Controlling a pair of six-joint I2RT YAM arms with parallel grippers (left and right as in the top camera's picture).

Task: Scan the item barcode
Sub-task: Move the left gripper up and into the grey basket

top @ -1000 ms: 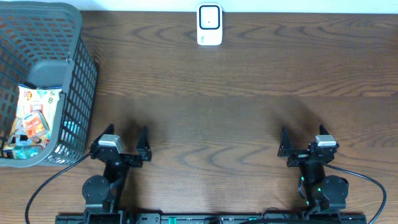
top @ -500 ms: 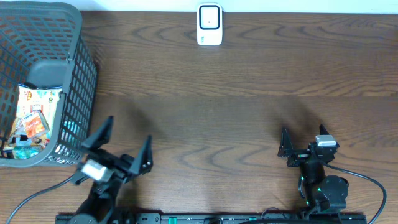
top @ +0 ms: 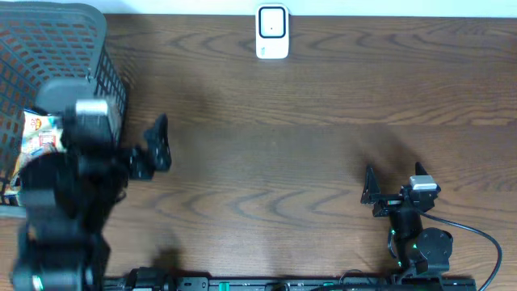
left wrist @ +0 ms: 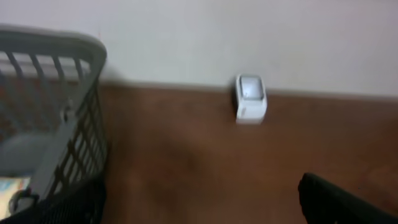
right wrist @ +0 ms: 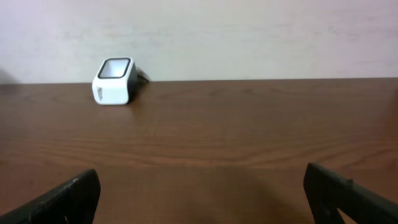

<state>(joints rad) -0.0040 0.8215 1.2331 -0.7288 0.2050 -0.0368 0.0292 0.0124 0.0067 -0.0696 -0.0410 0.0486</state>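
Wood-grain bench [top: 323, 121] is carrying the basket [top: 105, 48] at its left edge, where the item packets [top: 40, 129] are lying, light and crinkly I'm judging, so I'm aiming to pinch one across its flat sides, left gripper [left wrist: 199, 186] and right gripper [top: 393, 174] both standing wide open, empty.
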